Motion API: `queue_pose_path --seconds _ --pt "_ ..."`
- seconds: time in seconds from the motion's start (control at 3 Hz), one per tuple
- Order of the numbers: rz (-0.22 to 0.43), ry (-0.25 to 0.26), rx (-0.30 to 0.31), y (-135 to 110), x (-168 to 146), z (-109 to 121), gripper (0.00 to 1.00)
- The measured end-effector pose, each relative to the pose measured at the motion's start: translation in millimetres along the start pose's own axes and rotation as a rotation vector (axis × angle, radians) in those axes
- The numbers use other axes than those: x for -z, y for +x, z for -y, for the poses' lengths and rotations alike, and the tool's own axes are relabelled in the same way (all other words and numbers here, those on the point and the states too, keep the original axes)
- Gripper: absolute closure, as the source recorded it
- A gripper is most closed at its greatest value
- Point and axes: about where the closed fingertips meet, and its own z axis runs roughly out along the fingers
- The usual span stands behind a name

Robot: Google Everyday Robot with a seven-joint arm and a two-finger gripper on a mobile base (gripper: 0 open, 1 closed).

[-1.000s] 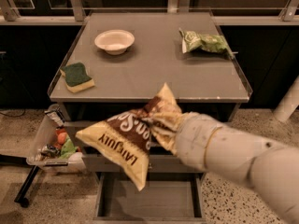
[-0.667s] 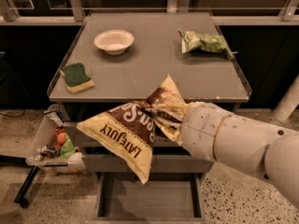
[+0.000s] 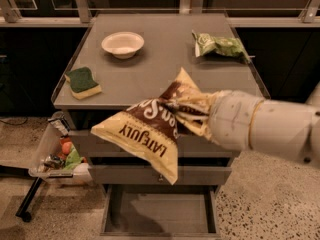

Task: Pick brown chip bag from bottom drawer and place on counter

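While hand (image 3: 194,115) stays clamped on crumpled end of brown chip bag (image 3: 150,134), bag has risen vs 1 s ago: now well clear of open bottom drawer (image 3: 160,214), hanging at counter (image 3: 150,69) front edge. Pick looks done; needs fwd carry, then release.

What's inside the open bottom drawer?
Only bare floor shows in the shallow grey metal bottom drawer; its rear is hidden. The end effector holds the crinkly brown chip bag above.

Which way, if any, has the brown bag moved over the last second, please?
Yes: up. The brown bag, gripped by the tool just in front of the counter, now reaches higher over its front edge.
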Motion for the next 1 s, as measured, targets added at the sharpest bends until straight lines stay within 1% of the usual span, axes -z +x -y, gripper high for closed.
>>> queue_pose_path --seconds 0.33,0.67,1.0 --pt "-0.022 -0.076 0.043 26 2 37 1.00" --pt "-0.043 -0.080 0.023 72 -6 84 1.00" --pt "-0.012 -0.086 0.020 97 -31 124 1.00"
